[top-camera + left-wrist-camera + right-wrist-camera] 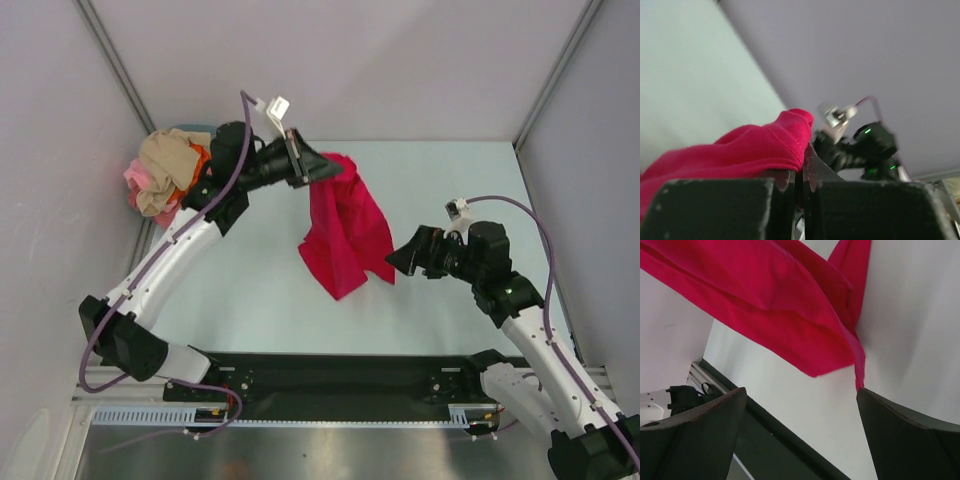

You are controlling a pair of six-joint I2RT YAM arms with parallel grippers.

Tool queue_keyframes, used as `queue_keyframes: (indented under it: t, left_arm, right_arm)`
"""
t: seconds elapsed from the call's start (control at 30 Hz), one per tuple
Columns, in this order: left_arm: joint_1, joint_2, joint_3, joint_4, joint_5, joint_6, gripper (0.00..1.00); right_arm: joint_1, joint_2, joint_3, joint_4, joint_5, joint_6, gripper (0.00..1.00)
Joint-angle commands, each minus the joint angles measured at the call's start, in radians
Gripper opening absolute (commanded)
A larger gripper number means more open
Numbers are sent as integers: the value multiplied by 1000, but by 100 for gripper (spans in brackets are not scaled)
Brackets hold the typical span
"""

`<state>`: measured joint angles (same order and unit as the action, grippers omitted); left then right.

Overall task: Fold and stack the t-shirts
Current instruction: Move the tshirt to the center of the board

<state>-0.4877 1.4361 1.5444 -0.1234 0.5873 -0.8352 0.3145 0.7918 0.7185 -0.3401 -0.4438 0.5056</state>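
At the near edge of the desk (250, 310) a black rail (340, 375) carries both arm bases. Between the rail and the cloth there is a broad strip of pale desk surface. The right end effector (392, 258) stands with its fingers (695, 435) spread wide, holding nothing, just beside the near right corner of the red t-shirt (345, 235).

The shirt's long axis runs from near to far. Its wide end points to the rail, and its narrow bunched end is lifted up (whether the low end rests on the desk, I cannot tell). The left end effector (322, 170) is pressed together and pinches this far end.

At the far left corner a pile of beige, pink and orange t-shirts (165, 175) lies against the left wall (50, 150). Grey walls also close the far and right sides.
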Motion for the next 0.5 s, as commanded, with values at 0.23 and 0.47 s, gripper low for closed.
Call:
queue_keyframes:
  t: [0.23, 0.47]
  left_arm:
    - [-2, -347, -467, -10, 71, 58, 0]
    - [-2, -437, -503, -59, 94, 74, 0]
  right_arm:
    - [202, 133, -62, 56, 115, -122, 100]
    - [365, 285, -134, 245, 304, -156, 94]
